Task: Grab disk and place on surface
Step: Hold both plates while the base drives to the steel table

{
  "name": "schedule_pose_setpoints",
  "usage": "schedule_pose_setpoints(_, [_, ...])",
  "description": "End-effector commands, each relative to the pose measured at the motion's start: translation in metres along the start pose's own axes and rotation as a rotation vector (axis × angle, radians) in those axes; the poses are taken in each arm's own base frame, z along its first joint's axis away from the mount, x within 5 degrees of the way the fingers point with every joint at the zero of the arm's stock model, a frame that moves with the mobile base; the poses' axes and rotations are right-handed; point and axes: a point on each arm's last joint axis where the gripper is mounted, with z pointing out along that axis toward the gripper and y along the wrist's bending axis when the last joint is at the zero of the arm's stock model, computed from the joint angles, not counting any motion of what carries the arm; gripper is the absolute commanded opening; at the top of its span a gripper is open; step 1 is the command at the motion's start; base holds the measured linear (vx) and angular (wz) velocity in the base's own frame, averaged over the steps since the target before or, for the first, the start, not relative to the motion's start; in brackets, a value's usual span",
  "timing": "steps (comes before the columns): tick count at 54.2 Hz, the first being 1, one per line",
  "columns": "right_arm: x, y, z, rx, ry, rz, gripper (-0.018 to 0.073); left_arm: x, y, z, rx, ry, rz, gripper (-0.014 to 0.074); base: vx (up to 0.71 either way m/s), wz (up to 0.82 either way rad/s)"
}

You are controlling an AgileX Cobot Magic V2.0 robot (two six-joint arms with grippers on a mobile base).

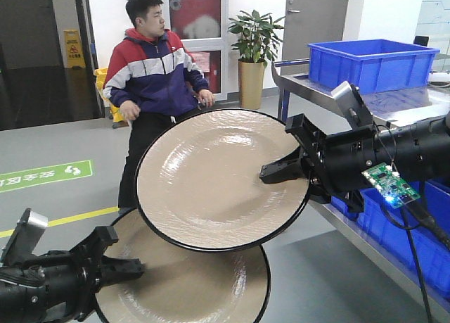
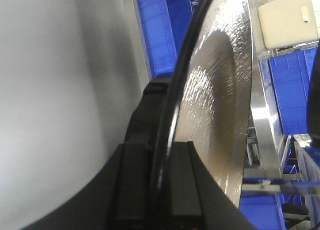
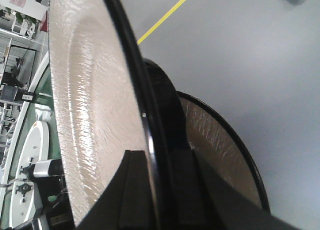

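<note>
Front camera looks out wide from the robot over the floor [image 1: 56, 133] toward a man [image 1: 151, 70]. Wrist cameras shoot close, edge-on: left along lower disk [image 2: 215, 89], right along upper disk [image 3: 90, 89] with lower disk [image 3: 220, 145] behind.

Man [image 1: 151, 66] in a red, white and navy jacket stands looking aside; potted plant [image 1: 254, 38] by the door [image 1: 320, 20]; blue bin [image 1: 373, 66] on the metal table [image 1: 295, 80].

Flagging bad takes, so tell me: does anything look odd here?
The upper disk, in the right gripper, overlaps the lower disk, in the left gripper; contact unclear. Both hang tilted in mid-air. No damage visible.
</note>
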Motion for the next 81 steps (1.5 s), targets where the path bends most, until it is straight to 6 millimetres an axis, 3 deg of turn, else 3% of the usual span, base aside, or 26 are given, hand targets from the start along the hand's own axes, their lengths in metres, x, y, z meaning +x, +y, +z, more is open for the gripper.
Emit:
schedule_pose_setpoints(1, [-0.0079,0.0317,-0.0234,-0.114,-0.115,-0.005,-0.0006,-0.0048,-0.022,-0.0094,0.101,-0.027,-0.042,0.0001,0.34,-0.04])
schedule_pose_setpoints(50, [-0.0079,0.0317,-0.0234,-0.114,-0.115,-0.005,-0.0006,-0.0048,-0.022,-0.0094,0.101,-0.027,-0.042,0.0001,0.39,0.01])
schedule_pose_setpoints(81, [-0.0082,0.0317,-0.0234,-0.113,-0.118,-0.005,-0.0006,-0.0051,-0.0219,-0.0094,0.099,-0.03,-0.042,0.0001,0.38,-0.48])
